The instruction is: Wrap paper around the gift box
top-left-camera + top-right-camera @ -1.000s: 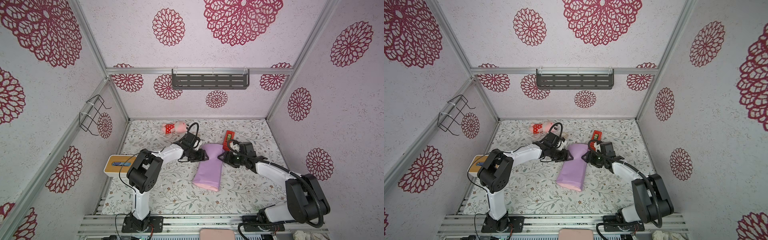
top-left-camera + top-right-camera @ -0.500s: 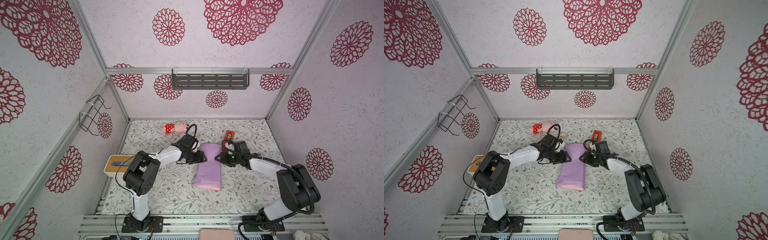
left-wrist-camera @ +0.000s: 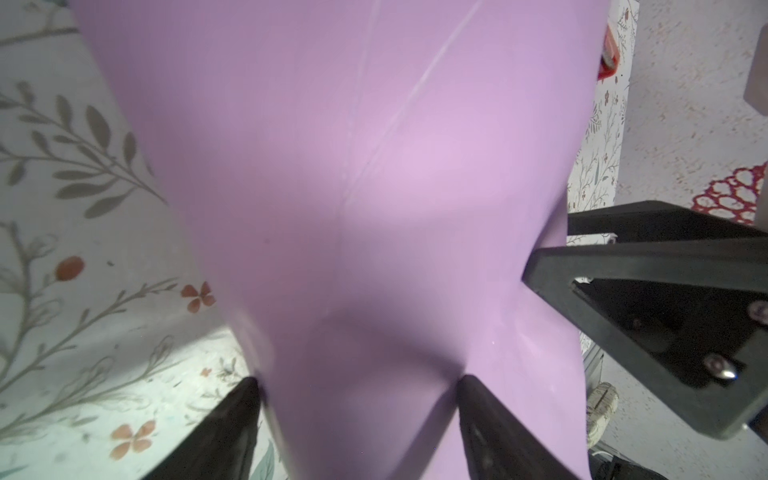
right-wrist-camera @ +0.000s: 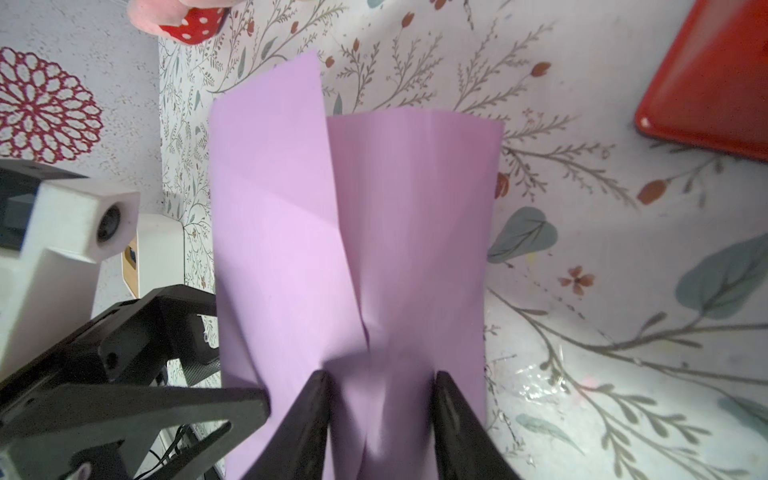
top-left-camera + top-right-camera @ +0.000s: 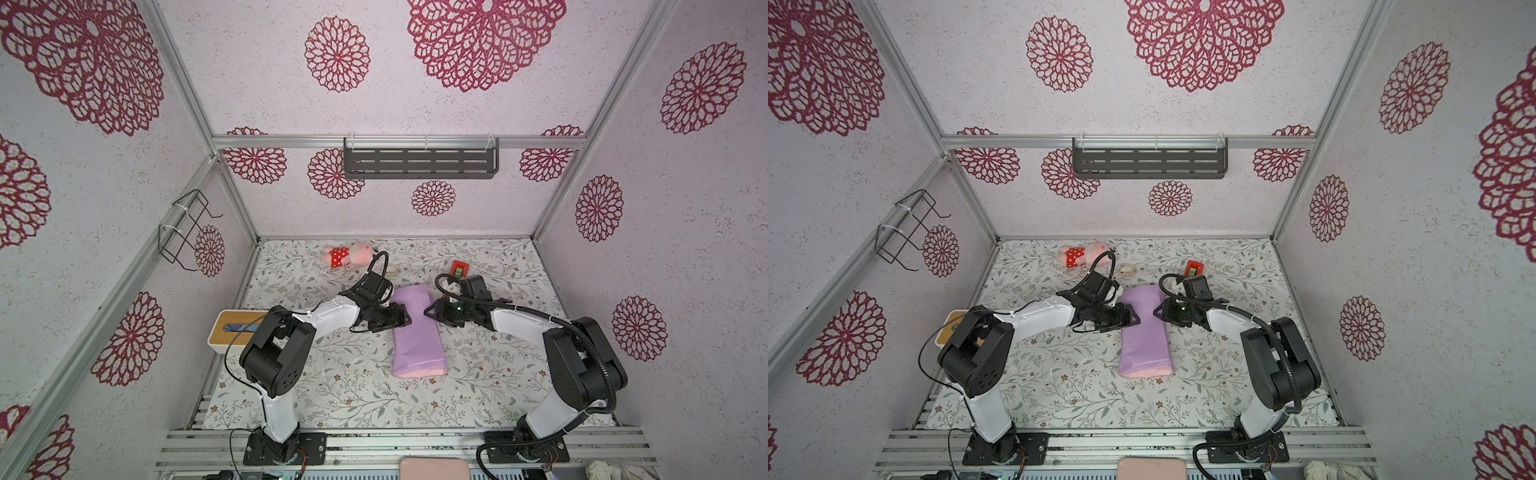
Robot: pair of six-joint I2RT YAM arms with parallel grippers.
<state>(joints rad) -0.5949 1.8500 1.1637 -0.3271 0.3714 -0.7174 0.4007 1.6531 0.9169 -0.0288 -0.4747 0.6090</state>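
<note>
Midway across the worktop (image 5: 332, 395), the left tool (image 5: 407, 318) and right tool (image 5: 428, 311) each straddle a side of the lilac paper (image 5: 417, 345); whether either grips it cannot be told.

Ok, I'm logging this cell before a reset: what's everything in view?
paper: one, lilac, pink at near end, bundled mid-table
gift box: not visible
doll: one, pink, red dress, far end left
tape dispenser: one, red, far end right
tissue box: one, white, wooden top, left edge
shelf: one, grey, back wall
wire rack: one, black, left wall
pad: one, pink, front rail
left gripper: one, black, astride the paper
right gripper: one, black, pinching the paper
</note>
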